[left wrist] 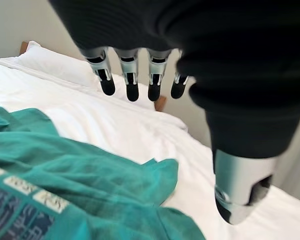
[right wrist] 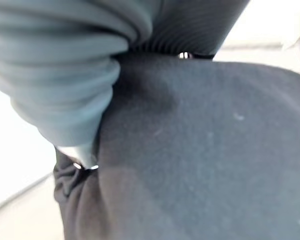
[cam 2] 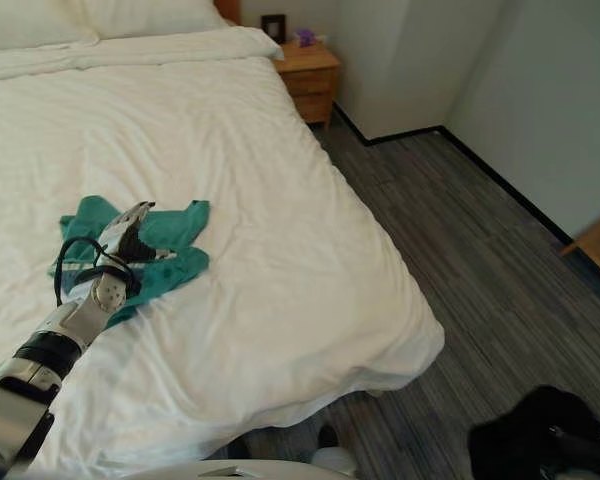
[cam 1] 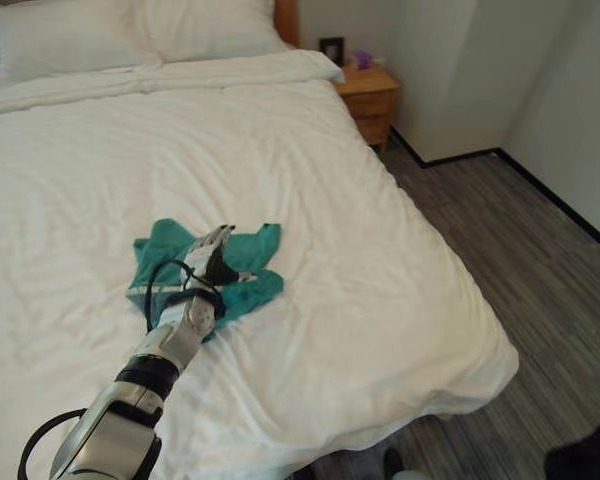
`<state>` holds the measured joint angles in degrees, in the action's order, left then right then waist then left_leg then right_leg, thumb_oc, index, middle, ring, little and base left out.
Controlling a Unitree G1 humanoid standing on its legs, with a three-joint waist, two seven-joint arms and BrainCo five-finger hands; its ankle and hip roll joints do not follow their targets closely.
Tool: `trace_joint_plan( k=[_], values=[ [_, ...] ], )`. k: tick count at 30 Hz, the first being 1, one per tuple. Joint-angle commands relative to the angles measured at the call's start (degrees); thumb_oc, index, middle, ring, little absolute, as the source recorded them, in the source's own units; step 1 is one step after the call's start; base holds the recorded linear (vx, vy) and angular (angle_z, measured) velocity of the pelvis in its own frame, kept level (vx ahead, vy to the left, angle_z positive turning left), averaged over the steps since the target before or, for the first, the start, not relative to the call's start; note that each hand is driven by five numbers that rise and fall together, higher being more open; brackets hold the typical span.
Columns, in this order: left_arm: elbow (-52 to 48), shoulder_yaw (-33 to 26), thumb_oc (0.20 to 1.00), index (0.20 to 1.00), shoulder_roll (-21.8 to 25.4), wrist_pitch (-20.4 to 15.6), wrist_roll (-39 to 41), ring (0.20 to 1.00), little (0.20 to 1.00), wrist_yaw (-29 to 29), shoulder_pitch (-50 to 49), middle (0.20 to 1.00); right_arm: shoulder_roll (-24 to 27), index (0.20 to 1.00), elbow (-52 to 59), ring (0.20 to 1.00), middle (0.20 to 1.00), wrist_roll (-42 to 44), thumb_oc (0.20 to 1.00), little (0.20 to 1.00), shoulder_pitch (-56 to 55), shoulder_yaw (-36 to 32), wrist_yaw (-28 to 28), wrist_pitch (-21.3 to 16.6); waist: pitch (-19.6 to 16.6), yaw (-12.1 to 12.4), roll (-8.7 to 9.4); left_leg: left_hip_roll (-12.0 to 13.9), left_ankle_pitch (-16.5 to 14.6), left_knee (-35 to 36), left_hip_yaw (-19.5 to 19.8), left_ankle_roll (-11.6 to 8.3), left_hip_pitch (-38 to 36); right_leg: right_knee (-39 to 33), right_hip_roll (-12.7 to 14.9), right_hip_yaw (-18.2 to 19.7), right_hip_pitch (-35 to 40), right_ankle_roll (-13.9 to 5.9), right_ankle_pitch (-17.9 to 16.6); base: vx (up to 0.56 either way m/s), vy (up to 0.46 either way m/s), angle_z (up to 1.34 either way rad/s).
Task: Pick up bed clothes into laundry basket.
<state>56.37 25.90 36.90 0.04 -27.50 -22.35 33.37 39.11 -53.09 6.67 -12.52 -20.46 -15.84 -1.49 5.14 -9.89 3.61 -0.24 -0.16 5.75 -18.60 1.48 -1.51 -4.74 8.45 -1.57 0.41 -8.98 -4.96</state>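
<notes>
Left hand (cam 1: 212, 262) hovers over teal garment (cam 1: 245, 285) on white bed (cam 1: 380, 300), fingers (left wrist: 131, 82) straight, released. Right hand (right wrist: 70, 70): fingers gripping dark cloth.

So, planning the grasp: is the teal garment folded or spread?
Crumpled: the teal garment lies bunched in loose folds on the bed, under the open left hand.

Both eye views look down on the bed (cam 1: 310, 180); wrist views sit very close.

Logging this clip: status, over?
Left hand open, poised above teal garment on the bed. Right hand holding dark cloth. Path clear.
</notes>
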Motion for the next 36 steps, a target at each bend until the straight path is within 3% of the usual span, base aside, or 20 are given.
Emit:
trace_joint_plan(
  k=[1, 3, 6, 7, 9, 10, 12, 13, 14, 15, 16, 19, 20, 24, 26, 27, 28, 29, 33, 36],
  values=[
    [13.4, -1.1, 1.0, 1.0, 1.1, 5.8, -6.2, 1.0, 1.0, -4.1, 7.7, 1.0, 5.9, 0.2, 3.4, 0.2, 0.2, -2.8, 0.2, 0.2, 5.2, -0.5, -3.2, -5.8, 0.3, 1.5, -0.06, 2.9, -5.2, -0.7, 1.7, -3.52, -1.4, 3.7, 3.9, -0.4, 1.2, -6.02, -5.9, -0.01, 0.04, -0.61],
    [19.5, -1.2, 1.0, 1.0, 2.9, 8.4, -9.6, 1.0, 1.0, -2.9, 7.0, 1.0, 6.5, 0.2, 7.9, 0.2, 0.2, -4.2, 0.2, 0.2, 5.4, -0.3, -2.7, -6.6, 0.3, 0.3, 0.33, 3.4, -5.2, -0.7, -0.1, -3.54, -1.7, 3.7, 3.5, 0.5, 0.3, -6.02, -6.4, -0.01, 0.045, -0.6],
    [22.7, -2.0, 1.0, 1.0, 4.3, 9.4, -12.3, 1.0, 1.0, 0.3, 4.3, 1.0, 6.5, 0.2, 11.7, 0.2, 0.2, -4.9, 0.2, 0.2, 5.3, -0.1, -2.1, -6.8, 0.6, -0.7, 0.63, 4.0, -5.6, -0.7, -1.3, -3.52, -2.4, 3.9, 3.3, 0.5, -0.1, -6.02, -6.4, 0.0, 0.032, -0.2],
    [24.1, -2.5, 0.2, 0.2, 4.6, 8.6, -14.4, 0.2, 0.2, 3.0, 1.4, 0.2, 6.4, 0.2, 14.2, 0.2, 0.2, -5.5, 0.2, 0.2, 5.0, -0.4, -1.5, -6.6, 0.9, -1.0, 0.81, 4.2, -5.8, -0.7, -2.0, -3.53, -2.7, 3.8, 3.1, 0.4, -0.3, -6.02, -6.3, 0.0, 0.035, -0.25],
    [24.1, -2.9, 0.2, 0.2, 4.1, 7.8, -15.5, 0.2, 0.2, 4.7, -0.9, 0.2, 6.4, 0.2, 16.1, 0.2, 0.2, -6.1, 0.2, 0.2, 4.3, -0.5, -0.8, -6.1, 1.0, -1.3, 1.06, 4.3, -6.1, -0.7, -2.6, -3.48, -3.0, 3.5, 3.0, 0.6, -0.4, -6.02, -6.2, -0.02, 0.032, -0.21],
    [17.2, 2.0, 0.2, 0.2, 6.3, 5.6, -13.7, 0.2, 0.2, 2.2, 7.5, 0.2, 5.8, 0.2, 19.4, 0.2, 0.2, -5.4, 0.2, 0.2, 3.2, 0.3, -1.0, -7.0, 1.7, -2.0, 1.6, 4.4, -6.0, -0.7, -2.5, -3.4, -2.1, 2.9, 3.3, 0.0, -1.2, -6.02, -7.5, -0.04, 0.01, -0.09],
    [14.4, 3.4, 0.2, 0.2, 8.0, 5.3, -13.1, 0.2, 0.2, 1.0, 10.7, 0.2, 5.4, 0.2, 20.7, 0.2, 0.2, -5.4, 0.2, 0.2, 3.1, 0.8, -1.4, -7.5, 2.2, -1.8, 1.57, 4.7, -5.8, -0.7, -2.4, -3.34, -1.4, 2.8, 3.3, -0.4, -1.6, -6.02, -7.5, -0.1, -0.019, 0.36],
    [5.4, 5.2, 0.2, 0.2, 10.7, 6.3, -14.1, 0.2, 0.2, -1.5, 16.2, 0.2, 4.6, 0.2, 23.7, 0.2, 0.2, -6.5, 0.2, 0.2, 3.3, 2.1, -2.1, -8.2, 3.0, -0.9, 1.28, 5.4, -5.4, -0.7, -2.8, -3.18, -0.2, 3.0, 3.4, -3.1, -2.5, -6.02, -7.8, -0.12, -0.035, 0.35],
    [5.1, 5.3, 0.2, 0.2, 10.9, 6.4, -14.1, 0.2, 0.2, -1.3, 16.2, 0.2, 4.4, 0.2, 23.8, 0.2, 0.2, -6.6, 0.2, 0.2, 3.3, 2.1, -2.2, -8.1, 3.1, -0.9, 1.4, 5.4, -5.4, -0.7, -2.8, -3.17, -0.1, 3.0, 3.4, -3.1, -2.5, -6.02, -7.8, -0.19, -0.07, -0.07],
    [-5.8, 5.8, 0.2, 0.2, 14.3, 7.8, -15.8, 0.2, 0.2, -2.4, 20.5, 0.2, 3.5, 0.2, 27.2, 0.2, 0.2, -8.3, 0.2, 0.2, 3.3, 3.1, -2.4, -8.3, 3.8, 1.1, 0.99, 6.5, -4.9, -0.7, -3.5, -2.96, 1.3, 3.6, 4.0, -8.7, -2.4, -6.02, -6.5, -0.15, -0.054, -0.37],
    [-11.9, 5.2, 0.2, 0.2, 16.1, 8.3, -16.4, 0.2, 0.2, -2.8, 22.3, 0.2, 2.5, 0.2, 29.4, 0.2, 0.2, -9.6, 0.2, 0.2, 3.0, 4.2, -2.2, -8.3, 4.0, 2.0, 0.85, 7.0, -4.6, -0.7, -4.1, -2.89, 1.8, 4.4, 4.1, -11.8, -2.0, -6.02, -4.8, -0.18, -0.063, -0.52],
    [-23.5, 1.5, 0.2, 0.2, 17.7, 9.0, -17.0, 0.2, 0.2, -2.2, 21.8, 0.2, 1.4, 0.2, 33.5, 0.2, 0.2, -12.2, 0.2, 0.2, 2.1, 5.9, -1.1, -7.8, 4.1, 3.4, 1.18, 7.5, -4.1, -0.7, -5.7, -2.76, 1.7, 6.0, 4.0, -14.8, -1.1, -5.93, -2.1, -0.11, -0.025, -0.42],
    [-39.3, -5.0, 0.2, 0.2, 15.5, 7.1, -15.1, 0.2, 0.2, -3.8, 18.8, 0.2, 0.5, 0.2, 37.9, 0.2, 0.2, -14.4, 0.2, 0.2, 1.1, 7.7, 0.9, -8.0, 3.7, 6.0, 2.02, 7.9, -4.5, -0.7, -7.9, -2.55, 1.1, 8.5, 3.9, -18.3, 1.4, -5.64, 0.9, -0.07, -0.019, -0.47],
    [-51.6, -10.4, 0.2, 0.2, 10.8, 3.8, -12.0, 0.2, 0.2, -3.3, 13.1, 0.2, 2.5, 0.2, 41.4, 0.2, 0.2, -15.5, 0.2, 0.2, 1.0, 8.7, 2.6, -8.0, 3.0, 8.1, 1.64, 7.5, -4.3, -0.7, -11.4, -2.21, -0.1, 9.4, 4.7, -21.5, 4.1, -5.35, 1.4, -0.11, -0.038, -0.77],
    [-55.7, -10.4, 0.2, 0.2, 6.2, 2.1, -8.8, 0.2, 0.2, -4.0, 13.1, 0.2, 4.0, 0.2, 43.3, 0.2, 0.2, -16.3, 0.2, 0.2, 2.4, 9.8, 3.0, -8.3, 2.6, 9.0, 1.31, 7.4, -3.8, -0.7, -13.4, -2.01, -0.6, 9.3, 5.6, -24.9, 5.6, -5.39, 0.6, -0.1, -0.077, -0.7],
    [-57.7, -9.9, 0.2, 0.2, 3.9, 0.8, -7.2, 0.2, 0.2, -3.6, 13.0, 0.2, 4.4, 0.2, 42.9, 0.2, 0.2, -18.6, 0.2, 0.2, 5.7, 13.0, 2.7, -6.8, 2.4, 11.3, 0.7, 7.7, -3.3, -0.7, -14.2, -1.99, -0.6, 9.3, 6.4, -27.7, 6.4, -5.43, 0.1, -0.07, -0.074, -0.66],
    [-57.8, -10.2, 0.2, 0.2, 4.0, 0.7, -7.2, 0.2, 0.2, -3.4, 12.9, 0.2, 4.4, 0.2, 42.3, 0.2, 0.2, -19.0, 0.2, 0.2, 6.6, 13.7, 2.4, -6.5, 2.6, 11.2, 0.68, 7.7, -3.3, -0.7, -14.4, -2.04, -0.7, 9.2, 6.3, -27.6, 6.5, -5.41, 0.1, -0.12, -0.155, -0.81],
    [-61.3, -9.4, 0.2, 0.2, 0.0, -1.3, -3.7, 0.2, 0.2, -4.1, 13.1, 0.2, 3.3, 0.2, 46.1, 0.2, 0.2, -21.0, 0.2, 0.2, 8.0, 15.5, 2.7, -6.4, 2.5, 12.2, 0.24, 8.2, -2.4, -0.8, -16.2, -2.13, -0.5, 9.3, 7.5, -31.5, 7.5, -5.29, -0.4, -0.11, -0.134, -0.79],
    [-63.8, -7.0, 0.2, 0.2, -4.4, -3.6, 1.0, 0.2, 0.2, -3.7, 12.6, 0.2, 3.2, 0.2, 49.9, 0.2, 0.2, -22.7, 0.2, 0.2, 10.7, 17.0, 1.3, -6.4, 2.4, 11.8, -1.3, 9.7, -0.4, -1.0, -19.5, -3.04, -1.1, 8.9, 7.3, -34.1, 7.3, -4.22, 1.5, -0.07, -0.152, -0.7],
    [-62.4, -4.4, 0.2, 0.2, -11.6, -4.7, 8.6, 0.2, 0.2, -3.4, 13.2, 0.2, 3.5, 0.2, 51.9, 0.2, 0.2, -20.6, 0.2, 0.2, 13.0, 18.2, 1.3, -6.8, 2.6, 8.8, -3.67, 12.4, 2.6, -1.2, -21.4, -5.04, -2.0, 5.5, 4.0, -32.9, 7.3, -1.43, 6.9, -0.06, -0.317, -0.69]
  ],
)
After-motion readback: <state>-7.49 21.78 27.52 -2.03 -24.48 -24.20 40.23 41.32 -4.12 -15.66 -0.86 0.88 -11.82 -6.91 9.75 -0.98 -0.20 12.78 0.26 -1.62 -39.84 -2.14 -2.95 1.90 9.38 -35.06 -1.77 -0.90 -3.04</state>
